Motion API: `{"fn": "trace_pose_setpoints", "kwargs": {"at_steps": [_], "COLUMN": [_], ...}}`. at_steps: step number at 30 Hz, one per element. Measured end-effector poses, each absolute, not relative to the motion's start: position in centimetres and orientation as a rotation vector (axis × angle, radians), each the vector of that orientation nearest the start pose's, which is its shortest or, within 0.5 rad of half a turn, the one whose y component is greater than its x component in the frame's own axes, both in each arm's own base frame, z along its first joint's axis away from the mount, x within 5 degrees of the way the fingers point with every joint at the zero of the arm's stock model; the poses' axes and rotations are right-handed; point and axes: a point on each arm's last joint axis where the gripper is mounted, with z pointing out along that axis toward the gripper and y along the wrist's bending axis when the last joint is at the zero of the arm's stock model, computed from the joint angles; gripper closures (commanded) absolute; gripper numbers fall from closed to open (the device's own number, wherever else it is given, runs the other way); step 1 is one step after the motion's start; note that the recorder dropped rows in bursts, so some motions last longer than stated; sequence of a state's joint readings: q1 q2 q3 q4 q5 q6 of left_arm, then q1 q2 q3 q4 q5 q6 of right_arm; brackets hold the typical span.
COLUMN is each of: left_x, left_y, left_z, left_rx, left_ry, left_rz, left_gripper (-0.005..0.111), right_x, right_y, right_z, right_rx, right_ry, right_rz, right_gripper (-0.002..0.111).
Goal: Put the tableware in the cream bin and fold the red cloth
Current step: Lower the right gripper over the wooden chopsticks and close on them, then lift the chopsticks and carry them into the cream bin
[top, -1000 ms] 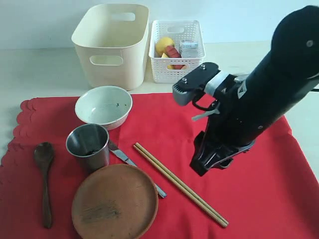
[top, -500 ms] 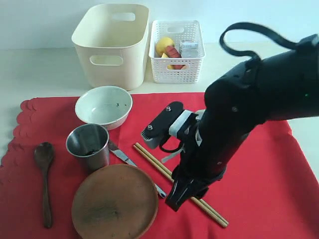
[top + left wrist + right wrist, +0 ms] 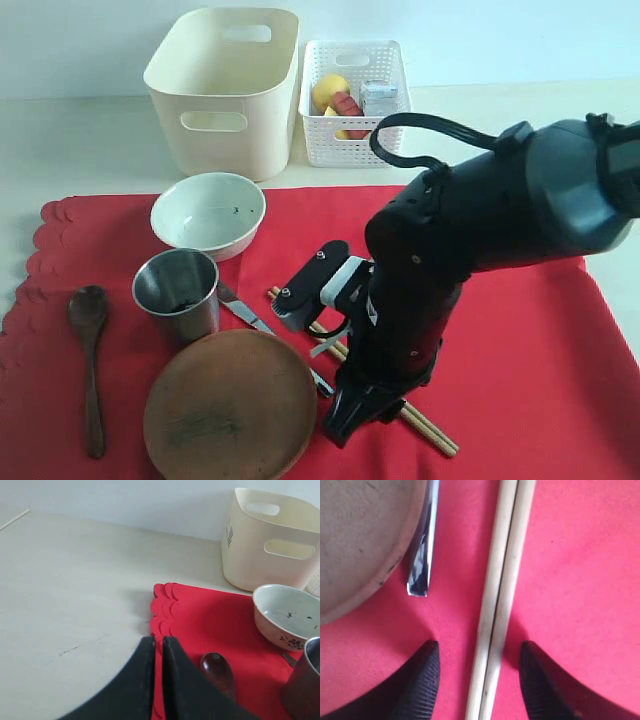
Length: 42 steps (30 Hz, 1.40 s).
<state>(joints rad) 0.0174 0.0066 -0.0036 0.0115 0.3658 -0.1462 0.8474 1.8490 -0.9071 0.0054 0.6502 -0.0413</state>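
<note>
The red cloth (image 3: pixel 540 380) lies flat with the tableware on it: pale bowl (image 3: pixel 208 213), steel cup (image 3: pixel 177 293), brown plate (image 3: pixel 230 405), dark spoon (image 3: pixel 88 365), knife (image 3: pixel 240 308) and chopsticks (image 3: pixel 430 432). My right gripper (image 3: pixel 345 425) is low over the chopsticks, beside the plate. In the right wrist view it (image 3: pixel 479 652) stands open, one finger on each side of the chopsticks (image 3: pixel 507 555), with the knife tip (image 3: pixel 422 560) and plate rim (image 3: pixel 355 540) close by. My left gripper (image 3: pixel 156 645) is shut and empty above the cloth's scalloped edge (image 3: pixel 165 605), near the spoon (image 3: pixel 216 672). The cream bin (image 3: pixel 225 85) stands behind the cloth.
A white lattice basket (image 3: pixel 355 100) with food stands to the right of the cream bin. The right arm's black body hides the middle of the chopsticks. The left wrist view also shows the bin (image 3: pixel 270 545), bowl (image 3: pixel 285 615) and cup (image 3: pixel 307 680), with bare pale table (image 3: pixel 75 590) beside the cloth.
My right arm has swung down and to the left, from above the cloth's right half to low over the chopsticks by the plate. Its jaws stayed open.
</note>
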Motion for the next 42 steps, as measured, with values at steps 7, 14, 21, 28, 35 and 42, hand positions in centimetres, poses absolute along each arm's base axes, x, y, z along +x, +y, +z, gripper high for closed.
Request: {"fn": "trace_pose_setpoints", "kwargs": {"at_steps": [7,14,21,28,35,42], "left_x": [5.3,5.3,5.3,5.3,5.3,5.3], "left_y": [0.1,0.1,0.1,0.1,0.1,0.1], "left_z": [18.1,18.1,18.1,18.1,18.1,18.1], "left_rx": [-0.144,-0.144,-0.144,-0.144,-0.144,-0.144], "left_ry": [1.847,1.847,1.847,1.847,1.847,1.847], "left_rz": [-0.078,-0.078,-0.078,-0.078,-0.078,-0.078], "left_gripper": [0.099,0.099,0.099,0.099,0.099,0.099], "right_x": [20.0,20.0,20.2,20.7,20.4,21.1], "right_y": [22.7,22.7,22.5,22.6,21.4,21.7], "right_z": [11.5,11.6,11.9,15.1,20.9,26.0], "right_rx": [-1.322,-1.324,-1.331,-1.305,-1.249,-1.144], "right_ry": [2.794,2.801,2.836,2.766,2.579,2.426], "right_rz": [0.039,0.029,-0.048,-0.063,-0.030,0.015], "right_gripper": [0.082,0.108,0.108,0.108,0.108,0.108]}}
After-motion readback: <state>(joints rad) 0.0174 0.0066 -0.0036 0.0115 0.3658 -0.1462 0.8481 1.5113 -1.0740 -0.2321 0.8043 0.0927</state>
